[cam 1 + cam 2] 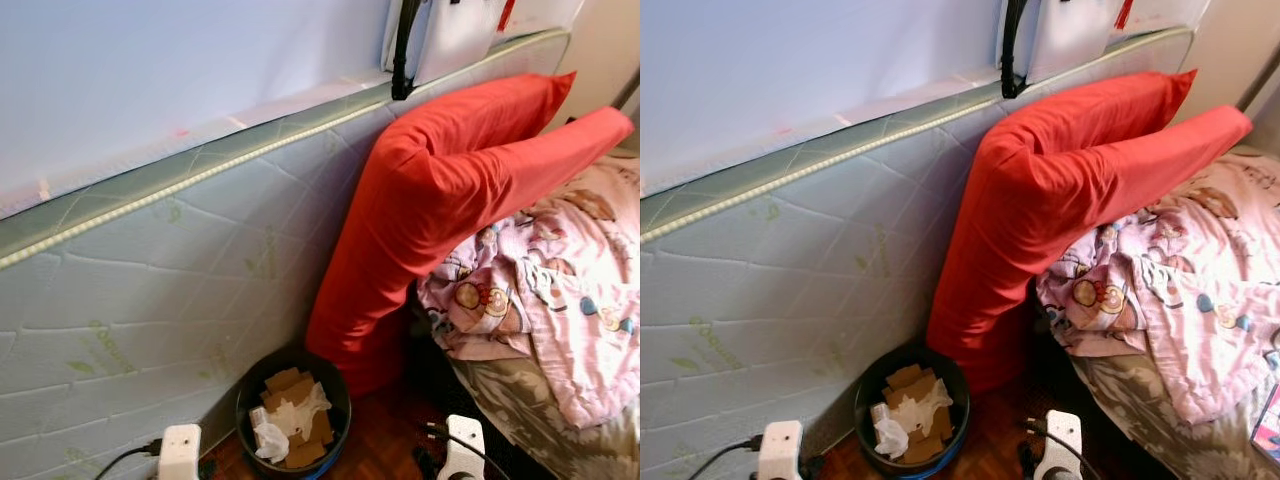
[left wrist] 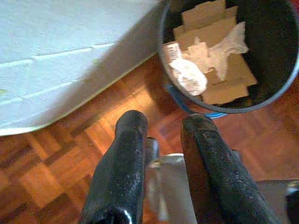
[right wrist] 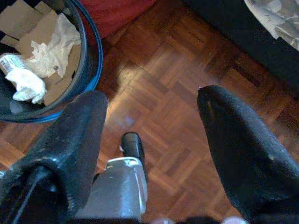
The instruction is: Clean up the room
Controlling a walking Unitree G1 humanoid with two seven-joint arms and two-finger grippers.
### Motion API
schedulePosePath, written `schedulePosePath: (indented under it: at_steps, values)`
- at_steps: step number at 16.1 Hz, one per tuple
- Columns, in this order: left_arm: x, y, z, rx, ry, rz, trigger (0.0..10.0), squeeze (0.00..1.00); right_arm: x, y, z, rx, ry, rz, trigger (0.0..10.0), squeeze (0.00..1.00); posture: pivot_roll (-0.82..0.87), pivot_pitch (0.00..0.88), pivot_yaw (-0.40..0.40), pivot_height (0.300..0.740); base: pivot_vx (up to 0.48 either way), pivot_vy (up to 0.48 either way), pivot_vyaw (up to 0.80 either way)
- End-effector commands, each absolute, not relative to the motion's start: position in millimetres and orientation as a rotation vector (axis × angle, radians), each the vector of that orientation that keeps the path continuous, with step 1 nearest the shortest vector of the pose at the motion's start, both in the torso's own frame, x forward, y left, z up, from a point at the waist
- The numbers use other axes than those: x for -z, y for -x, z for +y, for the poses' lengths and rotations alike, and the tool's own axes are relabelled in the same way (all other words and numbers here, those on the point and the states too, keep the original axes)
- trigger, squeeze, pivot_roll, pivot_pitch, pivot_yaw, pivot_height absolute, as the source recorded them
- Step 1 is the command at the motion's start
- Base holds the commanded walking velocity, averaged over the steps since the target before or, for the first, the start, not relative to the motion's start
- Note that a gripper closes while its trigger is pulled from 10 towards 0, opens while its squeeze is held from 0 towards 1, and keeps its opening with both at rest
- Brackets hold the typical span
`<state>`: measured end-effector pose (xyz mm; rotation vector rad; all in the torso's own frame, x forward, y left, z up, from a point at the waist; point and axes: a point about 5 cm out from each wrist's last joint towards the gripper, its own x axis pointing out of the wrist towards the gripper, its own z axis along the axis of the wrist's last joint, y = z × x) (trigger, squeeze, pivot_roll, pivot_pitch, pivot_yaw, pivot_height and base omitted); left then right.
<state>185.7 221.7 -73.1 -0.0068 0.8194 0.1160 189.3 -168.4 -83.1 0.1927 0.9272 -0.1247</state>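
A dark round bin with a blue base stands on the wood floor at the foot of the leaning mattress. Inside it lie cardboard pieces and crumpled white paper. My left gripper hangs low over the floor just short of the bin, its fingers shut with nothing between them. My right gripper hovers over bare parquet beside the bin, open and empty. One long red cushion, folded over, leans against the mattress. A pink patterned blanket lies rumpled on the bed.
A quilted grey-green mattress stands on edge against the wall on the left. The bed takes up the right side. A narrow strip of parquet floor runs between them. A black strap hangs above the cushion.
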Motion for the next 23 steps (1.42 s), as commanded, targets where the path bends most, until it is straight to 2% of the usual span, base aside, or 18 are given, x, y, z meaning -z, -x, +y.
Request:
schedulePosePath:
  at_steps: [1, 8, 10, 15, 20, 23]
  values:
    - [76.1, -180.1, 222.3, -0.111, 0.009, 0.843, 10.0, 0.0, 82.3, -191.0, -170.4, 0.114, -0.169, 0.928, 10.0, 0.0, 0.19, 0.065, -0.032, 0.74, 0.0, 0.0, -0.61]
    - [74.3, -180.6, 228.9, -0.093, -0.036, 0.848, 10.0, 0.0, 87.0, -180.3, -173.3, 0.121, -0.162, 0.95, 10.0, 0.0, 0.19, 0.077, -0.006, 0.74, 0.0, 0.0, -0.58]
    - [74.3, -180.5, 229.0, -0.09, -0.04, 0.849, 10.0, 0.0, 87.4, -179.1, -173.6, 0.115, -0.156, 0.948, 10.0, 0.0, 0.19, 0.08, -0.008, 0.74, 0.0, 0.0, 0.0]
    - [74.7, -180.1, 227.8, -0.092, -0.038, 0.846, 10.0, 0.0, 86.3, -181.1, -174.6, 0.104, -0.13, 0.942, 10.0, 0.0, 0.19, 0.086, -0.02, 0.74, 0.0, -0.329, 0.0]
    - [75.3, -179.5, 226.1, -0.097, -0.03, 0.844, 10.0, 0.0, 84.6, -184.4, -176.2, 0.105, -0.13, 0.933, 10.0, 0.0, 0.18, 0.083, -0.032, 0.74, 0.0, -0.341, -0.69]
    - [75.5, -179.3, 225.3, -0.097, -0.028, 0.843, 10.0, 0.0, 83.9, -185.4, -176.3, 0.102, -0.128, 0.923, 10.0, 0.0, 0.18, 0.081, -0.033, 0.74, 0.0, -0.342, 0.0]
